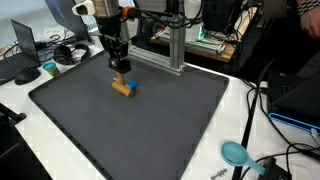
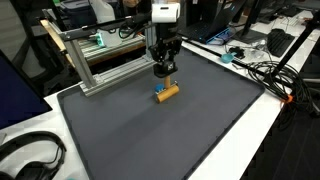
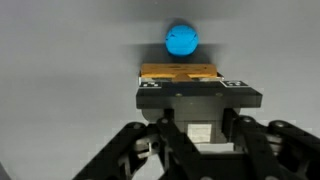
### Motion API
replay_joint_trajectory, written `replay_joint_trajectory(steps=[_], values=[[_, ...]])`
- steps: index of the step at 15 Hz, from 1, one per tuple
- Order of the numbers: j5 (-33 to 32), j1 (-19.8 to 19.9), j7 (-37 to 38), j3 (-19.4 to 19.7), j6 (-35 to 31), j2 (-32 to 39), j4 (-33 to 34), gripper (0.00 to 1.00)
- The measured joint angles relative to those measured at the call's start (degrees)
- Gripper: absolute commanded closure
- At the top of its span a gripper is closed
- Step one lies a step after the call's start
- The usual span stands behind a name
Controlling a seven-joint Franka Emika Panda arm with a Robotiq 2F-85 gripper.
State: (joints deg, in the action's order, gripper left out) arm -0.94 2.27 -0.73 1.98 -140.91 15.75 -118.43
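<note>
In an exterior view the arm reaches straight down over a dark grey mat (image 1: 160,130) that covers most of the white surface (image 1: 14,96). Its end effector (image 1: 121,77) is holding a small wooden roller (image 1: 123,89) by its handle over the mat's far half, near the aluminium frame (image 1: 166,45). A blue round piece (image 1: 131,84) sits right at the roller's long side. In an exterior view from the opposite side, the end effector (image 2: 166,63) holds the wooden roller (image 2: 169,94) from above, the blue round piece (image 2: 159,87) is just beside it, and headphones (image 2: 30,156) lie off the mat. In the wrist view the end effector (image 3: 190,86) has closed partway, with its jaws gripping the wooden roller (image 3: 180,71). The blue round piece (image 3: 181,40) lies just beyond; I cannot tell whether it touches the roller.
</note>
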Motion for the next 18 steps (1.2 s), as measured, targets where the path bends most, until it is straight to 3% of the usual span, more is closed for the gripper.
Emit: replay_joint_trajectory(steps=[4,12,18], values=[[0.0,0.0,0.93,0.06,1.64,-0.17,1.19,0.78],[2.11,0.03,3.91,0.34,17.36,-8.42,7.23,0.78],[3.01,0.31,2.79,0.5,17.5,-8.01,4.83,0.78]])
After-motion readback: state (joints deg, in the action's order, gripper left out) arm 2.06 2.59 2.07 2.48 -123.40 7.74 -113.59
